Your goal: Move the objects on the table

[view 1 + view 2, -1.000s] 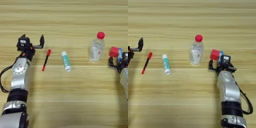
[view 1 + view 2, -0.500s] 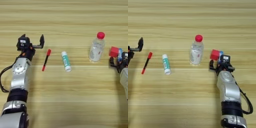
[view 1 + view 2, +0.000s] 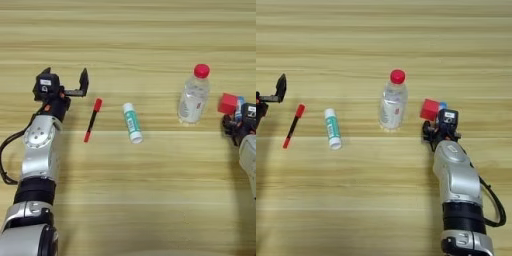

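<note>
Beside the upright clear plastic bottle with red cap (image 3: 392, 102), toppling is risked: right end effector (image 3: 440, 131), grip unreadable, touches the red cube (image 3: 430, 109); left end effector (image 3: 64, 80) is spread wide.

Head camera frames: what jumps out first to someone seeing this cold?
The upright clear plastic bottle with a red cap, right of centre on the light wooden table, stands out most. Next, the red cube right beside the right gripper, with a bit of blue showing behind it. At the left, the left gripper hangs with fingers spread, next to a thin red-and-black marker and a white-and-green tube, both lying flat.
</note>
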